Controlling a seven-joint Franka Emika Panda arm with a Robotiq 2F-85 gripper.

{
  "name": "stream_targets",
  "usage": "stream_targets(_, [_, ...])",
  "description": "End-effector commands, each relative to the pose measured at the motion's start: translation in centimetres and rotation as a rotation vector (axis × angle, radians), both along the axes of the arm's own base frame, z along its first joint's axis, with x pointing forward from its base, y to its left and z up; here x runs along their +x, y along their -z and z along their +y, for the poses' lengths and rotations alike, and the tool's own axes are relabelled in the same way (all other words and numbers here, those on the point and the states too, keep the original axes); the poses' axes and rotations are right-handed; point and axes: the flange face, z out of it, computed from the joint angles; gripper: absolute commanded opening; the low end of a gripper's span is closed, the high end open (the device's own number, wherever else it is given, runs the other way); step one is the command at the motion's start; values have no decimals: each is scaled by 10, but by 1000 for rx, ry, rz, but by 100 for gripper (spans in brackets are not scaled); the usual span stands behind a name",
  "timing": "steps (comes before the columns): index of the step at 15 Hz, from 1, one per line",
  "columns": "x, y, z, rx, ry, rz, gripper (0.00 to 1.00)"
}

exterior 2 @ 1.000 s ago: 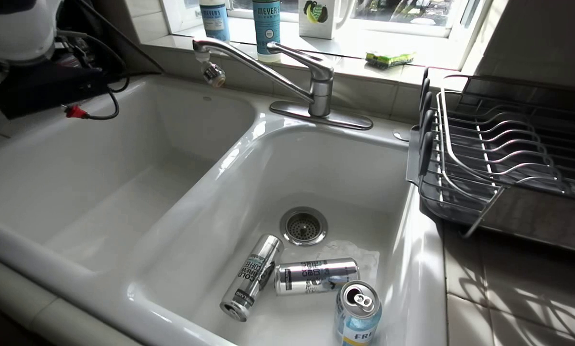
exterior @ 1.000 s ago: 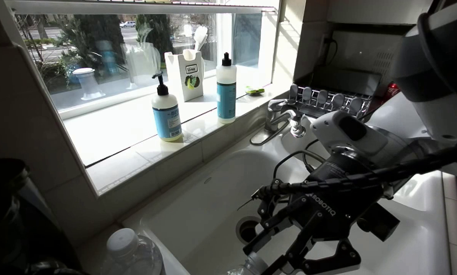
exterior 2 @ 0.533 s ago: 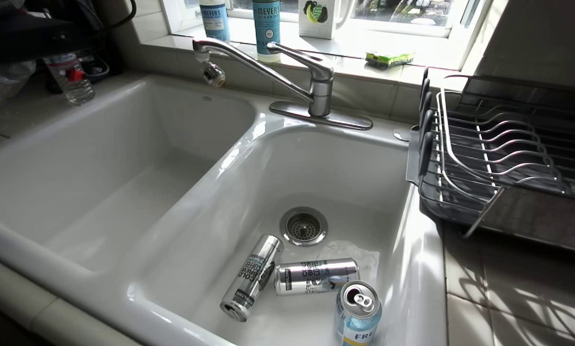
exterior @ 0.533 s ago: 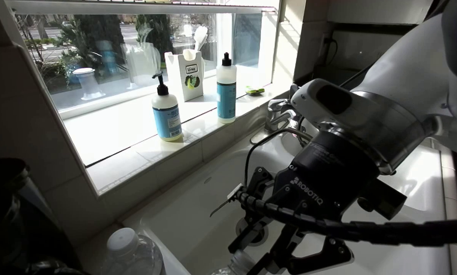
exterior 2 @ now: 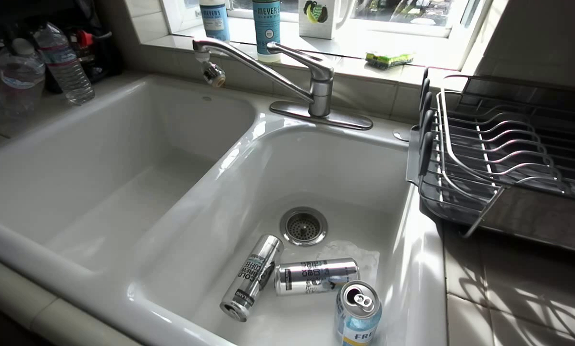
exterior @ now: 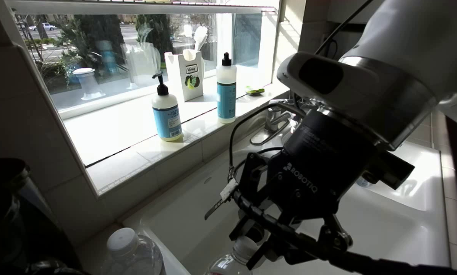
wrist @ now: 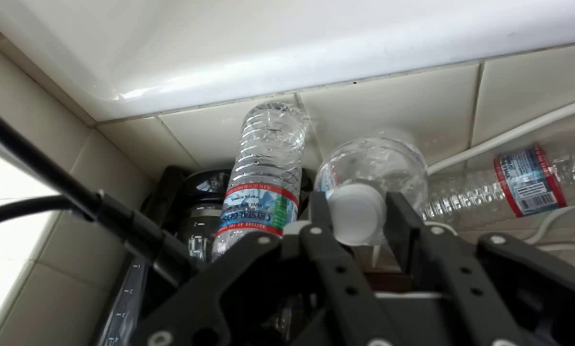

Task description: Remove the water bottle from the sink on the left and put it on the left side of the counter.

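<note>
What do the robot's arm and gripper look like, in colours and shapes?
The arm is white-grey and rounded, with a dark oval patch. The gripper is black, with pale lettering reading ROBOTIQ and angular, jointed fingers; beside it run a thin black cable and a segmented black sleeve.

In an exterior view we see two silver cans (exterior 2: 252, 278) lying at lower centre, a light-blue can (exterior 2: 358, 315) upright beside them, a dish rack (exterior 2: 508, 163) at right and, at upper right, possibly a sponge (exterior 2: 389, 59).
</note>
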Motion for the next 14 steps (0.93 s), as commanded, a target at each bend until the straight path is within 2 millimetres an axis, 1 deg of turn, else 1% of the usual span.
stream_targets(1, [-2, -14, 11, -80, -25, -34, 8])
stream_targets(5, [-3, -21, 14, -138, -68, -70, 8])
stream_targets(6, [-2, -17, 12, -121, -51, -75, 33])
stream_targets(11, [-2, -20, 12, -127, -63, -85, 33])
stream_targets(12, [-5, -23, 18, -163, -92, -115, 8])
stream_targets(14, [-9, -30, 28, -231, -162, -171, 8])
